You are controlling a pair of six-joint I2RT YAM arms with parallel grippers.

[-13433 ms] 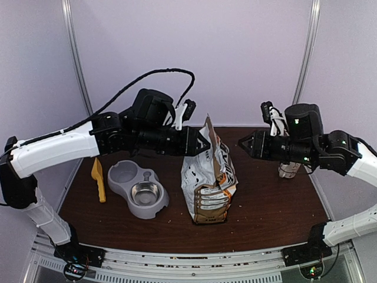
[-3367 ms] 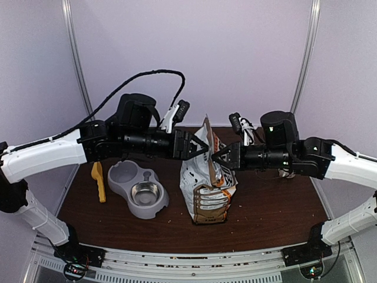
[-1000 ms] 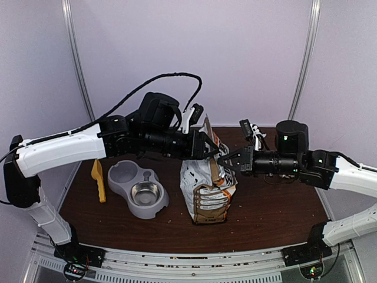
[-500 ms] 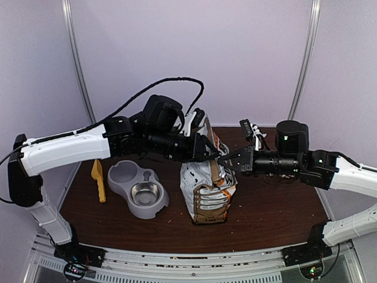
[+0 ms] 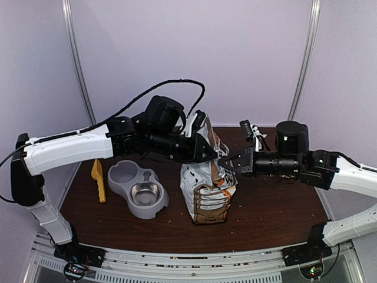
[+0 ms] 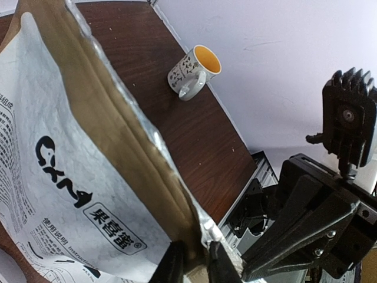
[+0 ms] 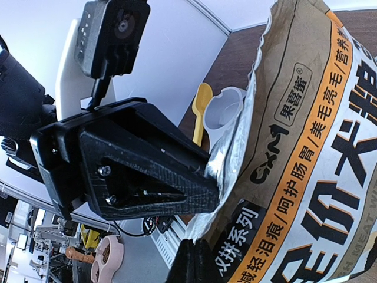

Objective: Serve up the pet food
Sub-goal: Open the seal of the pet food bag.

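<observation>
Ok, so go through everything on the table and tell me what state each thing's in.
bag: upright, top still closed, opposite edges pinched by both grippers.
left gripper: shut on the bag's edge.
right gripper: shut on the bag's edge.
double bowl: upright, both sides empty.
scoop: lying flat beside the double bowl, untouched.
mug: upright, looks empty.

Bag (image 5: 207,188) stands mid-table and blocks the straight left-right path. Its top edge is crowded: left gripper (image 5: 212,156) and right gripper (image 5: 222,160) both pinch it, nearly nose to nose. Double bowl (image 5: 138,188) and yellow scoop (image 5: 98,178) fill the left side. The table (image 5: 271,212) is open front right. Mug (image 6: 191,72) sits beyond the bag, near the edge.
</observation>
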